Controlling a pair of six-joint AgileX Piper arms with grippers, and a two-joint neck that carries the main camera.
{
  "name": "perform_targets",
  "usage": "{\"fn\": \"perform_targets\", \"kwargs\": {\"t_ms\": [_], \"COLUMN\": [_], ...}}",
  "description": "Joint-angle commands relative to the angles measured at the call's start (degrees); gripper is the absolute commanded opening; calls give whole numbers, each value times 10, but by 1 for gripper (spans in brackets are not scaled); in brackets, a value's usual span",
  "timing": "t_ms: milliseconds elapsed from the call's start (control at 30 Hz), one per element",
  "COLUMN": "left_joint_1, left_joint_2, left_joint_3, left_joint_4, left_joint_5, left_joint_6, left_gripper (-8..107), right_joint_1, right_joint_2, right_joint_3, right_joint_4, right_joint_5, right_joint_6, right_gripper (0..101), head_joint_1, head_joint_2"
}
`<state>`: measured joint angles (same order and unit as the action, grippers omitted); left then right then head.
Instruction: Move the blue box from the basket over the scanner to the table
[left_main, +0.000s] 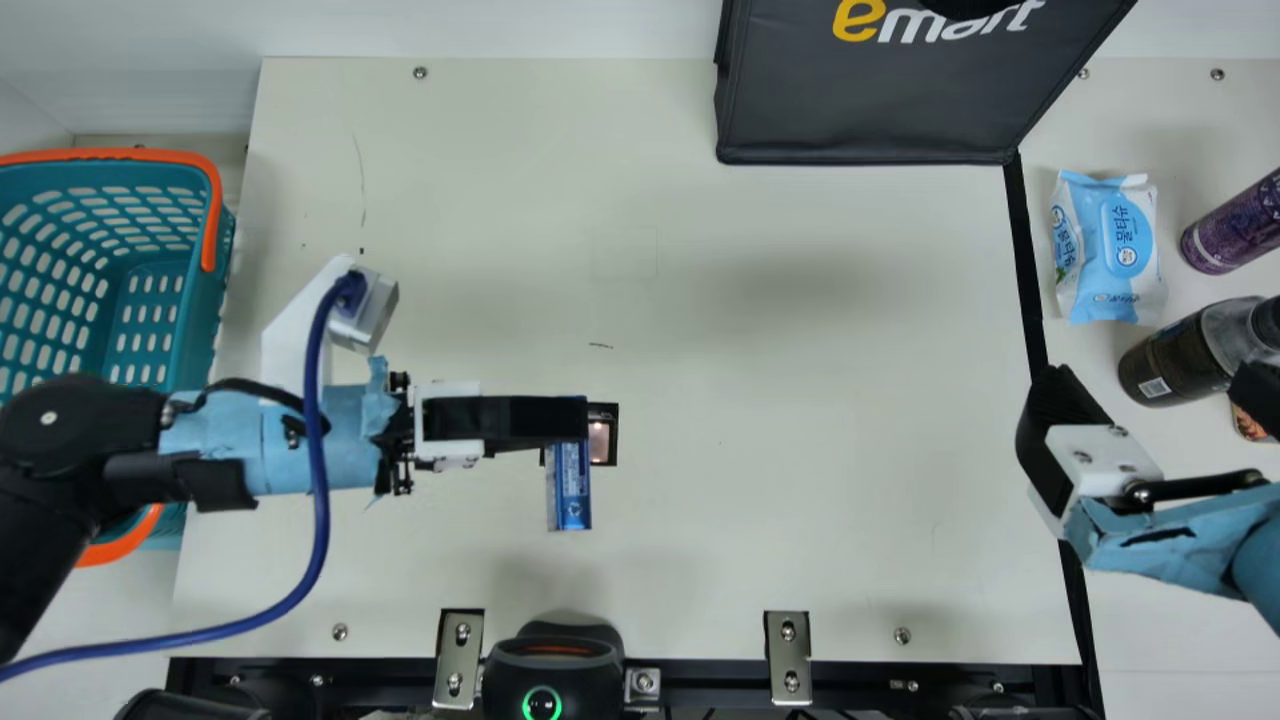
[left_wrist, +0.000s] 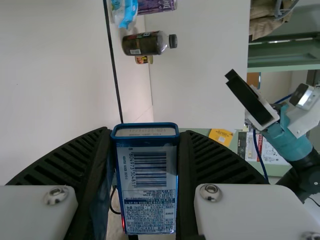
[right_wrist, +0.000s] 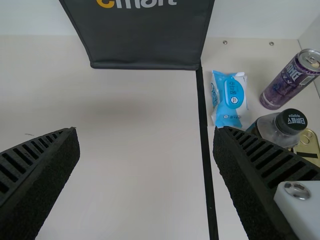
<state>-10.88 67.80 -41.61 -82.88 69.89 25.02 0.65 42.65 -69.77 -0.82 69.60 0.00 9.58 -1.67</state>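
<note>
Plainly, our left pincer (left_wrist: 146, 134) grips the slim, blue, metal-looking box (left_main: 570, 492) above the cream worktop (left_main: 800, 480); we judge it light, stiff, slippery, best clasped across its flat sides. Our right pincer (right_wrist: 146, 134) gapes.

The basket (left_main: 207, 320) sits to my left, the bag (left_main: 870, 115) behind, right of centre. Far right on the worktop (left_main: 800, 520): the packet (left_main: 1120, 240), the can (left_main: 1235, 225) right of it, the bottle (left_main: 1180, 355) before both. My left claw (left_main: 570, 418) holds the box (left_main: 571, 490) beyond the scanner (left_main: 555, 660).
</note>
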Motion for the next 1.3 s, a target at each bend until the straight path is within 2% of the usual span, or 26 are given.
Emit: {"fn": "perform_targets", "kwargs": {"t_ms": [0, 467, 867, 1267], "left_joint_1": [0, -4, -12, -5], "left_joint_2": [-15, -76, -76, -69], "left_joint_3": [0, 19, 41, 53], "left_joint_4": [-2, -38, -90, -113], "left_joint_5": [0, 0, 0, 0], "left_joint_6": [-6, -41, -51, -53], "left_gripper": [-8, -8, -8, -8], "right_joint_1": [0, 0, 0, 0], "right_joint_2": [0, 0, 0, 0], "right_joint_3": [0, 0, 0, 0], "right_joint_4": [0, 0, 0, 0], "right_joint_5": [0, 0, 0, 0], "right_joint_6": [0, 0, 0, 0], "right_gripper": [95, 95, 95, 95], "head_joint_1": [-17, -17, -17, -17], "head_joint_2": [1, 1, 1, 1]}}
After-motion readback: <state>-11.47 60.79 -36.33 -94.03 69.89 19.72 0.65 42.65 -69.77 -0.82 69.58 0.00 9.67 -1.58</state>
